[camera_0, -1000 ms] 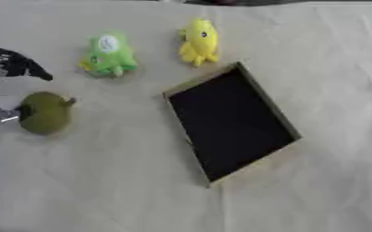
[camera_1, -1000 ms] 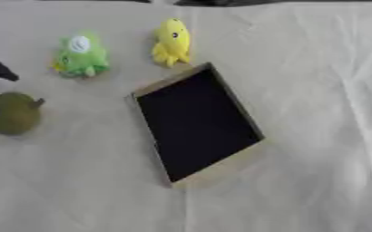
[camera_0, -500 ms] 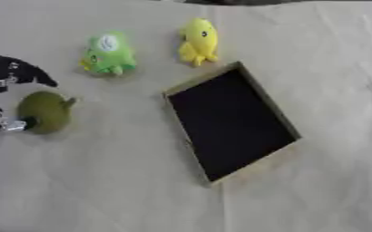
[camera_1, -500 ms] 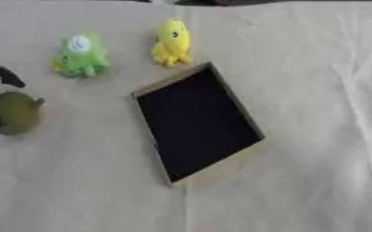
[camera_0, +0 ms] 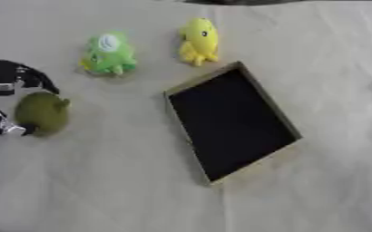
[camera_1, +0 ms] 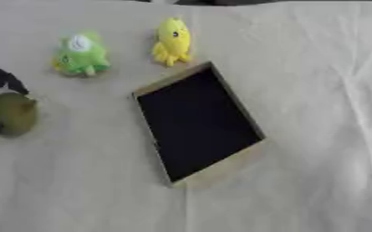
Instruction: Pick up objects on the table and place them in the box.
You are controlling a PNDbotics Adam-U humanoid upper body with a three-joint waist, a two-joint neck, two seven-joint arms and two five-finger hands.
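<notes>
An olive-green round toy [camera_0: 42, 113] lies on the cloth at the far left. My left hand [camera_0: 7, 79] comes in from the left edge and is curled round it: black fingers [camera_0: 32, 77] arch over its top and the thumb [camera_0: 5, 127] sits against its lower left side. A bright green plush toy [camera_0: 107, 54] and a yellow plush toy [camera_0: 198, 41] lie farther back. The box [camera_0: 188, 86], a shallow tan tray with a black inside, lies askew in the middle and holds nothing. My right hand shows in no view.
A pale wrinkled cloth [camera_1: 324, 90] covers the whole table. Bare cloth stretches to the right of the box and along the near edge.
My left hand's fingers have come down onto the top of the olive toy and the thumb has moved in against its lower left side. The toy and the other things have stayed put.
</notes>
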